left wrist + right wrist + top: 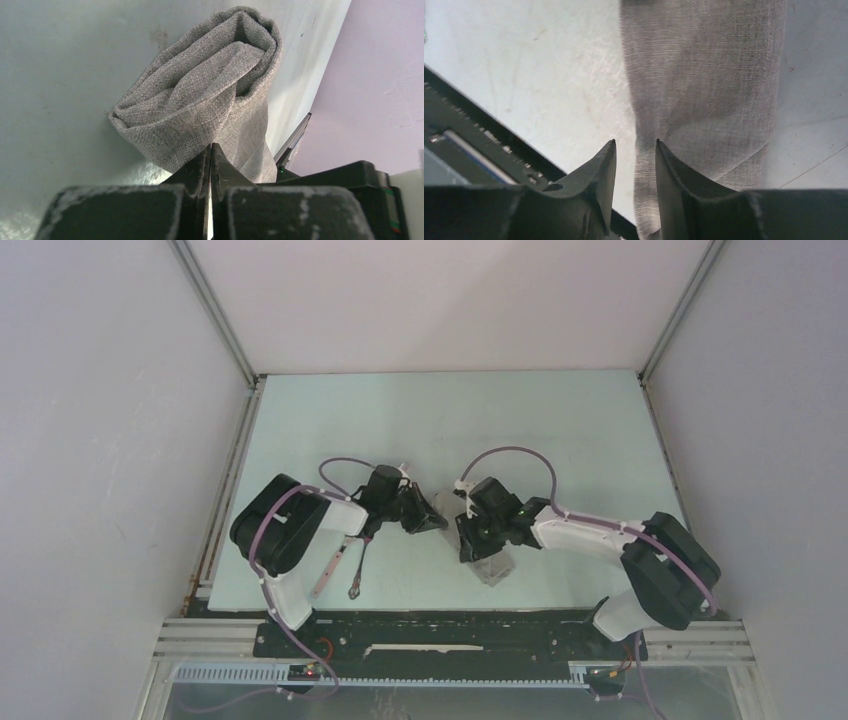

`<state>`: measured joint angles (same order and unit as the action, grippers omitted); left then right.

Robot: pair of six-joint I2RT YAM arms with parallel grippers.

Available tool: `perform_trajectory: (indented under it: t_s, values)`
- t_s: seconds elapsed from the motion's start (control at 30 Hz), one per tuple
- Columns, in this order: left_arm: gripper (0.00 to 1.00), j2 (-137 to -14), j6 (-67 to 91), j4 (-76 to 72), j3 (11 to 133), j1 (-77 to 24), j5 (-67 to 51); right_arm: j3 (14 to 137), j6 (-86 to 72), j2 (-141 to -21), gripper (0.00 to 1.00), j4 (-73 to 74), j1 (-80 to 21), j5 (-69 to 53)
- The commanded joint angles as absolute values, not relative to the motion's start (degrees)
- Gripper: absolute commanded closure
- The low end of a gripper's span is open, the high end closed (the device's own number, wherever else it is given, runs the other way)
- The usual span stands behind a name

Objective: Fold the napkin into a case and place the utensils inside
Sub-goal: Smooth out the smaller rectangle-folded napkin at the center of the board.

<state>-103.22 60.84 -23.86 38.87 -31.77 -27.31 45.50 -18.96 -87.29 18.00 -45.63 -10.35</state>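
The left tool (210, 150), pressed together, pinched an edge of the rolled napkin (200, 100) at the middle of the tabletop (450, 420). The right tool (635, 145) stood spread astride its other end. With that end loose, a left-side pull might unroll the folds.

1. Napkin (493, 568) lies mid-table (450, 420), slanting from far-left to near-right.
2. Left gripper (210, 147) sits at its far-left end and right gripper (635, 145) over its near-right end.
3. Spoon (328, 575) and fork (358, 575) lie side by side at the near edge, left of the napkin, spoon leftmost.
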Motion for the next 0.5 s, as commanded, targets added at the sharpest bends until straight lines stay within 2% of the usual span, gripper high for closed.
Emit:
perform_trajectory:
  t_s: [0.0,0.1,0.23,0.33,0.47]
  values:
    - [1.0,-105.6,55.2,-19.1,39.5,-30.6,-26.0,46.4,-21.0,-81.8,0.55,16.2,-42.4,-17.3]
    - [1.0,-104.9,54.8,-18.2,39.6,-30.7,-25.5,47.3,-23.1,-83.9,0.53,12.5,-38.4,-22.2]
    - [1.0,-104.9,53.8,-16.4,40.7,-30.7,-24.7,47.2,-24.8,-88.3,0.53,9.8,-36.9,-22.9]
    - [1.0,-106.0,53.6,-16.0,41.8,-30.7,-25.3,44.0,-26.2,-88.6,0.53,9.1,-37.5,-21.1]
    - [1.0,-106.0,52.9,-15.0,42.1,-30.7,-24.8,38.8,-26.8,-84.5,0.53,14.5,-40.8,-10.8]
